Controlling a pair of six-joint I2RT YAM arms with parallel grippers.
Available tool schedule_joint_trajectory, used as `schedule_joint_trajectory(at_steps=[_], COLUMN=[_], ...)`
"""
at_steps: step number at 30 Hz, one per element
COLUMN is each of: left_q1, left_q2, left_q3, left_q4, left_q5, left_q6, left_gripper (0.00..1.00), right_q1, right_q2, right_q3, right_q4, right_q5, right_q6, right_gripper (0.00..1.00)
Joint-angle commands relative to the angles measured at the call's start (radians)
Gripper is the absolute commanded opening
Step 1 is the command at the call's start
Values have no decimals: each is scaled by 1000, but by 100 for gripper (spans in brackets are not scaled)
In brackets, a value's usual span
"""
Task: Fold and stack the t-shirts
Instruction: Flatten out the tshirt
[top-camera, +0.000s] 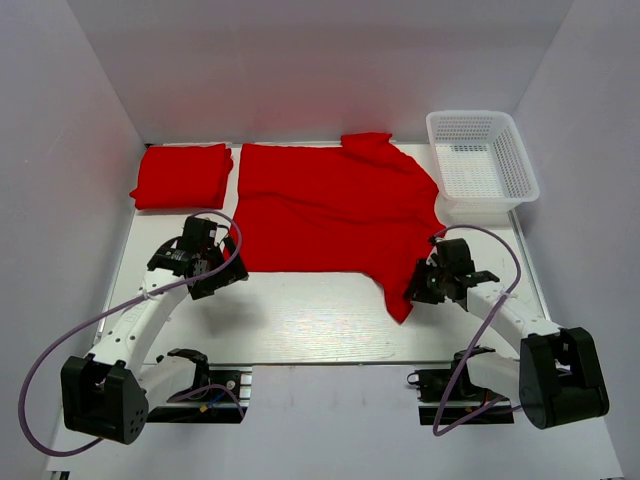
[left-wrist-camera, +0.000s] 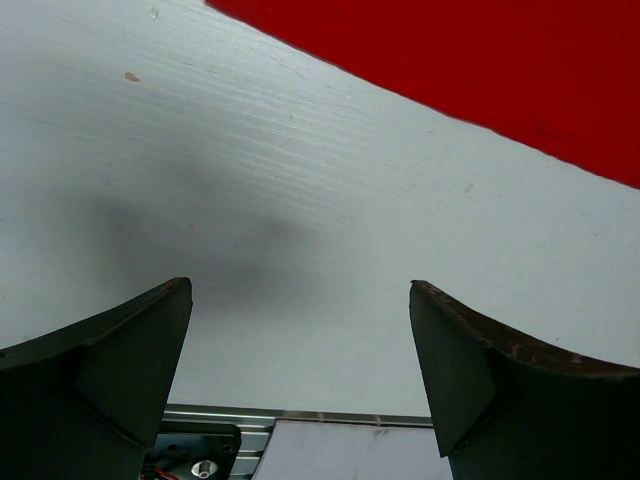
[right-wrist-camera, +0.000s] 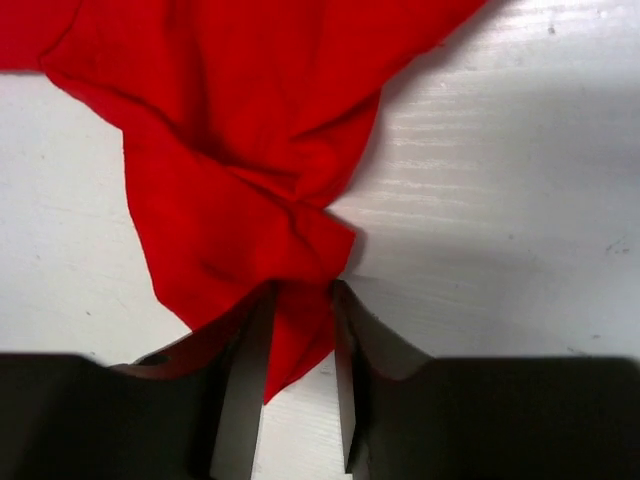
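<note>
Right hand (right-wrist-camera: 302, 295), low at lower right, pinches the spread shirt's (top-camera: 330, 205) bottom corner. Left hand (top-camera: 222, 272) hovers wide open over the surface (top-camera: 300, 320), centre-left, beside the hem. A folded shirt (top-camera: 182, 175) lies upper left.

A spread shirt (top-camera: 330, 205), plain red and wrinkled, lies flat mid-table, its near right corner gathered into a bunched point. A folded shirt (top-camera: 182, 176) lies far left, just beside it.
</note>
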Motion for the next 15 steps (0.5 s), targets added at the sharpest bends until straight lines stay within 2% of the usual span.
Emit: schedule_joint_trajectory(at_steps=[1, 2, 5, 6, 11, 15], left_q1=[-4, -4, -4, -4, -4, -4], left_q2=[-7, 2, 2, 2, 2, 13], left_q3=[35, 35, 35, 35, 35, 45], left_q4=[3, 3, 3, 3, 3, 3], left_q5=[-12, -12, -12, -12, -21, -41], left_q6=[-5, -5, -5, -5, -5, -5], left_gripper=[100, 100, 100, 100, 100, 100], right_q1=[-6, -4, -4, -4, 2, 11], right_q2=[3, 0, -14, -23, -86, -144], right_q3=[-5, -1, 14, 15, 67, 105], right_q4=[59, 62, 46, 38, -30, -79], right_q5=[-9, -11, -12, -12, -54, -174], right_q6=[3, -20, -2, -2, -64, -187], right_gripper=[29, 24, 3, 0, 0, 0])
